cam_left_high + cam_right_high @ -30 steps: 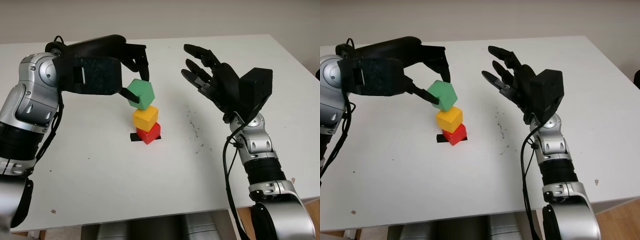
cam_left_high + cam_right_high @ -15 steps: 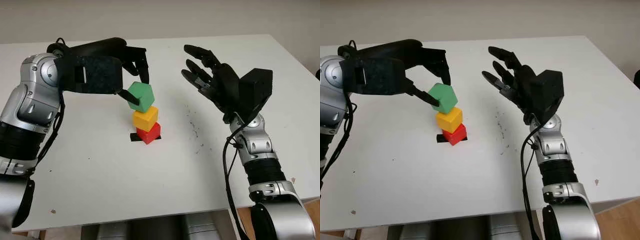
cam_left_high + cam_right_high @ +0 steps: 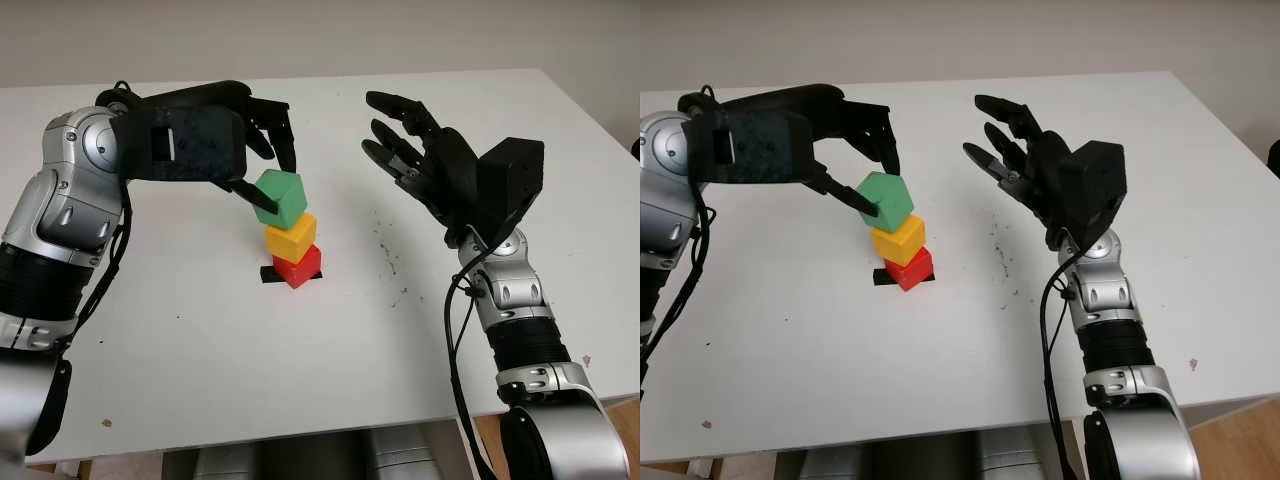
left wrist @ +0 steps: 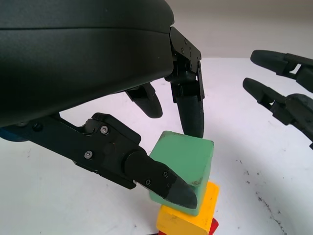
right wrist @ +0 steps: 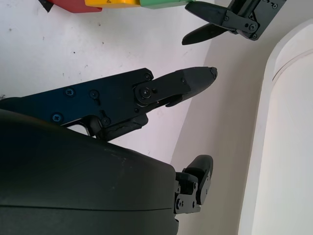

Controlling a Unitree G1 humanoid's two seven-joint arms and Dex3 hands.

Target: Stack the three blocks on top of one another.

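Left eye view: the left robot hand (image 3: 262,165) grips the green block (image 3: 279,197) between thumb and fingers, the block tilted and sitting on the yellow block (image 3: 291,237), which rests on the red block (image 3: 298,267) over a black mark (image 3: 268,273) on the white worktop (image 3: 250,350). The right robot hand (image 3: 415,150) is open, raised to the stack's right, well apart from it.

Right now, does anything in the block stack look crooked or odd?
Yes. The green cube, gripped by the left hand, sits tilted and twisted on the yellow cube, not flat. The right hand is open nearby.
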